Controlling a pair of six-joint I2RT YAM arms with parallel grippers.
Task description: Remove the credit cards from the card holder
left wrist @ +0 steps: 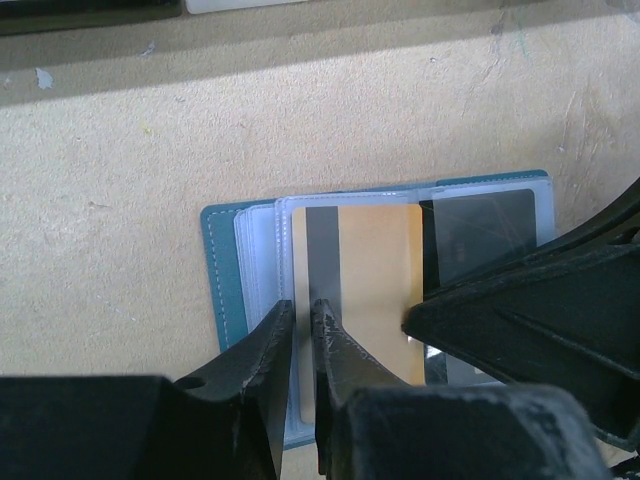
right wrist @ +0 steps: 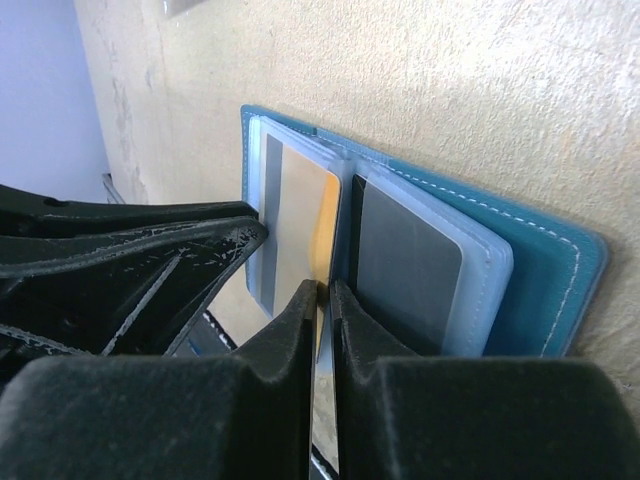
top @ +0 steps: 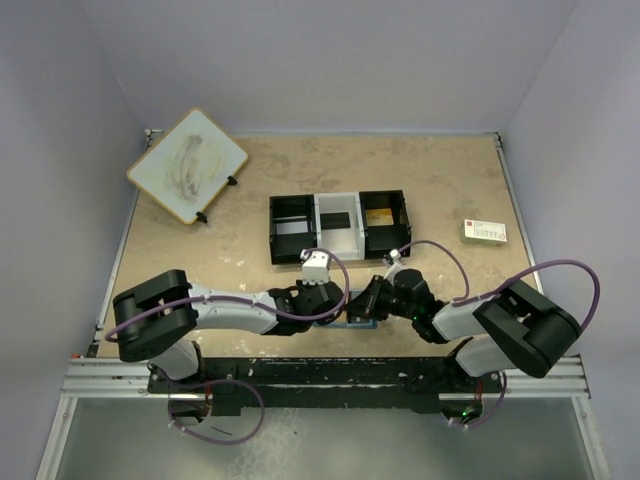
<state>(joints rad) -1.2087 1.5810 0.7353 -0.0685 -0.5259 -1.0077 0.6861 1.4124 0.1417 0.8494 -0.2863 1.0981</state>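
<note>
The blue card holder (left wrist: pixel 222 280) lies open like a book at the table's near edge, between both grippers (top: pixel 360 322). Its clear sleeves hold a gold card with a grey stripe (left wrist: pixel 375 270) on the left page and a dark card (left wrist: pixel 480 225) on the right page. My left gripper (left wrist: pixel 303 312) is shut on the left edge of the left sleeve page. My right gripper (right wrist: pixel 325 290) is shut on the gold card's (right wrist: pixel 300 215) edge at the fold. The dark card (right wrist: pixel 405 260) lies just to its right.
A black-and-white three-compartment tray (top: pixel 272 228) stands behind the grippers, with a black card (top: pixel 336 219) and a gold card (top: pixel 378 216) inside. A white box with green and red print (top: pixel 485 232) lies at the right. A tilted whiteboard (top: pixel 187 165) sits at the back left.
</note>
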